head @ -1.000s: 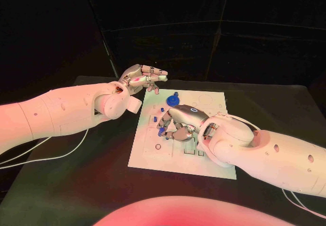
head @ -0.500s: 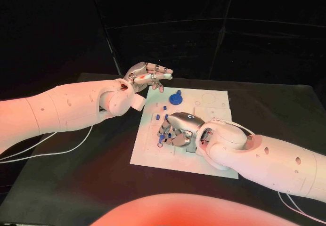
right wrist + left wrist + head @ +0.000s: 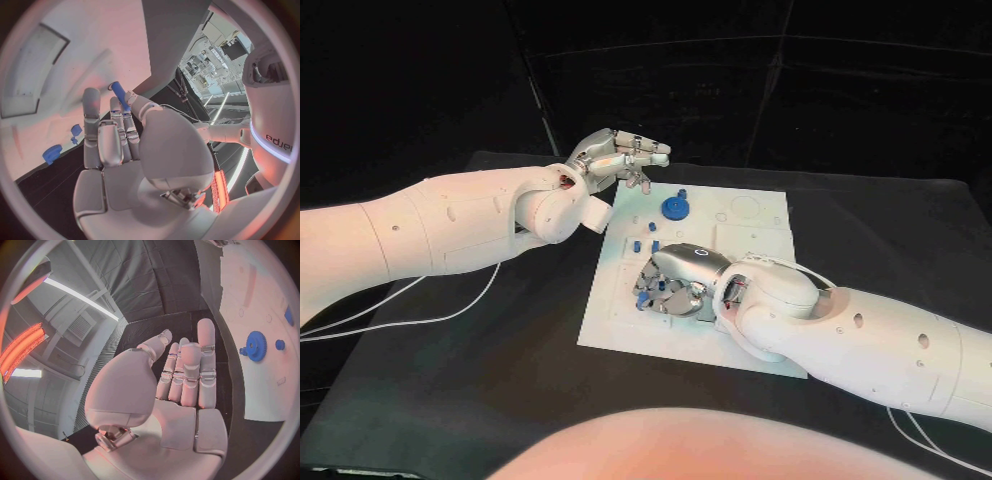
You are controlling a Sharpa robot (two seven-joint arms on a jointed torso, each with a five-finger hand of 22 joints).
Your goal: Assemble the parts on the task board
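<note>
Your task board (image 3: pixel 747 300) lay flat mid-table, long side running near to far.

Your right hand (image 3: pixel 678 280) hovered palm-down over the board's left middle, fingers curled downward. It pinched a small blue peg (image 3: pixel 119 95) between thumb and fingertips; the right wrist view showed that pinch plainly, while the head view showed just bits of blue under the knuckles. That wrist view also showed two more blue parts (image 3: pixel 62 145) lying on the board beyond the fingers.

Your left hand (image 3: pixel 617 158) hung above the table just off the board's far-left corner, fingers straight and close together, grasping nothing. The left wrist view confirmed the bare palm (image 3: pixel 181 390).

The blue gear (image 3: pixel 675 209) sat on the far part of the board, a small blue stud (image 3: pixel 682 192) just beyond it; the left wrist view showed the gear's teeth (image 3: pixel 255 346).

Against the frame one second earlier, your right hand had shifted nearer along the board, and your left hand had barely moved.
</note>
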